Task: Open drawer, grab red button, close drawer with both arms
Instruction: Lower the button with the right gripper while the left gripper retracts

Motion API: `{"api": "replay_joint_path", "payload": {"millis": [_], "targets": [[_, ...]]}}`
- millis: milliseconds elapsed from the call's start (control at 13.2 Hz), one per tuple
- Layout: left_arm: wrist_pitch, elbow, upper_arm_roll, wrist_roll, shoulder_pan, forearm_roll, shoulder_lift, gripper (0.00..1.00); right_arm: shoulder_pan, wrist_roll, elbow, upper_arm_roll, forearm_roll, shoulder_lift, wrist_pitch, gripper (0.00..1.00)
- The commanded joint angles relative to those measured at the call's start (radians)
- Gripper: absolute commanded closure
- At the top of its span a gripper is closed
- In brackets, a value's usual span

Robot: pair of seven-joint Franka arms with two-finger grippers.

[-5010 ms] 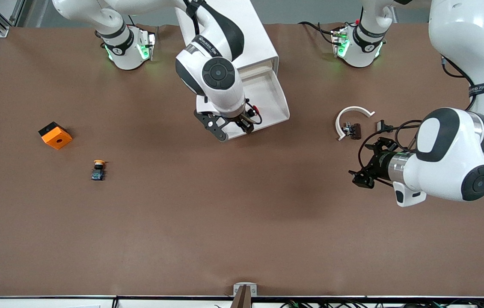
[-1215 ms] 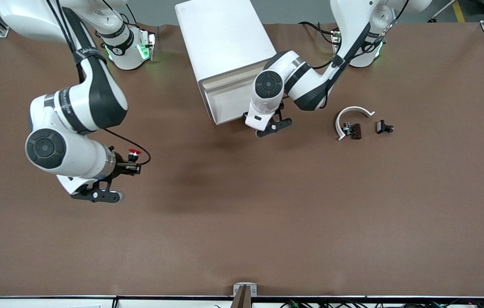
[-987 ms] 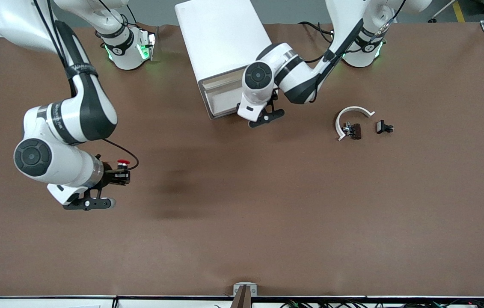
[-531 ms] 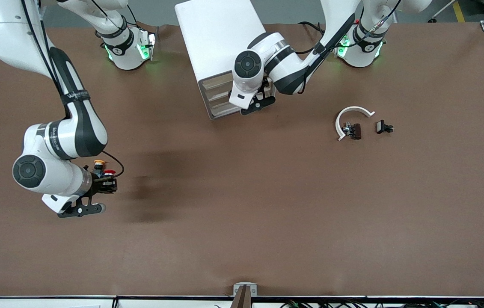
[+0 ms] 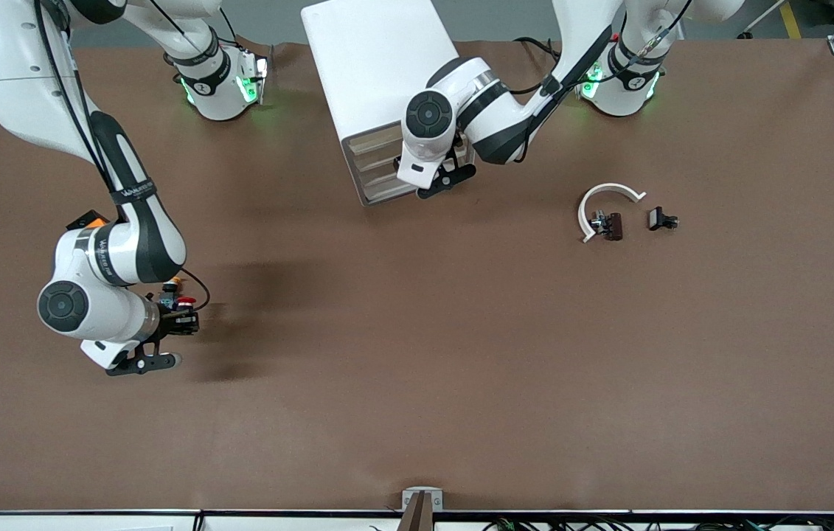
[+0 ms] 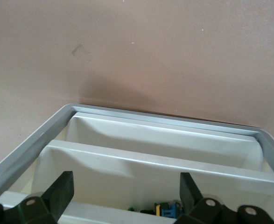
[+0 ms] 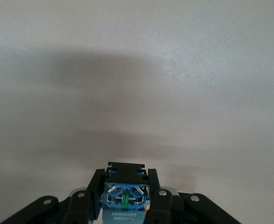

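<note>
- The right claw (image 5: 184,322) is low over the tabletop (image 5: 417,383) toward the right arm's end. Its fingers are closed on the button (image 5: 185,301), whose red cap shows just above the fingers.
- In the right wrist view, the blue and black body of the button (image 7: 125,199) sits squeezed between the two black fingers (image 7: 158,198).
- The yellow-capped button (image 5: 174,282) is just beside the held button, partly hidden by the right arm.
- An orange block (image 5: 92,219) shows a little near the right arm's forearm.
- The left claw (image 5: 440,177) is at the front of the white cabinet (image 5: 380,81). In the left wrist view its fingers (image 6: 59,193) stand wide apart and hold nothing.
- The drawer (image 5: 380,171) is pushed in; the cream front strips lie flush with the cabinet front.
- A white curved piece (image 5: 603,199) and two small dark parts (image 5: 661,219) lie toward the left arm's end.
</note>
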Motion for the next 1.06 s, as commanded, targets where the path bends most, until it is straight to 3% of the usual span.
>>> {"api": "replay_joint_path", "payload": {"millis": [0,228,455,683,987], "targets": [[-0.019,0.055,0.017,-0.008,0.039,-0.011,0.020,0.00,-0.004,0.015,-0.076,0.009,-0.020,-0.024,0.036,0.86],[-0.019,0.090,0.064,-0.003,0.093,0.061,0.020,0.00,0.001,0.050,-0.136,0.009,-0.020,-0.033,0.093,0.86],[-0.019,0.123,0.068,0.010,0.192,0.157,0.016,0.00,0.024,0.123,-0.165,0.008,-0.020,-0.041,0.104,0.86],[-0.019,0.199,0.069,0.114,0.315,0.170,0.012,0.00,0.024,0.127,-0.187,0.008,-0.020,-0.055,0.109,0.86],[-0.123,0.200,0.066,0.292,0.490,0.173,-0.110,0.00,0.021,0.127,-0.188,0.008,-0.020,-0.064,0.107,0.82]]}}
